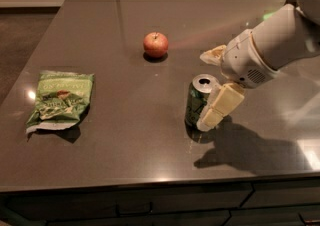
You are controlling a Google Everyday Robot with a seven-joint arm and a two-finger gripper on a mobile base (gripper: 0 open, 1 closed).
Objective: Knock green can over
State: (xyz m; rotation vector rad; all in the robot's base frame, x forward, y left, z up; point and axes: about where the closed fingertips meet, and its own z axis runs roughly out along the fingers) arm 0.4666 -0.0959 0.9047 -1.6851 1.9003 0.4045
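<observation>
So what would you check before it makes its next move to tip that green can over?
1. Green can standing upright, not yet knocked over: ok.
2. End effector right beside the can, on its right side as the camera sees it, at can height: ok.
3. End effector actually touching the can: cannot tell.
4. Bare table to the left of the can for it to fall onto: ok.
5. Apple and chip bag well apart from the can: ok.
</observation>
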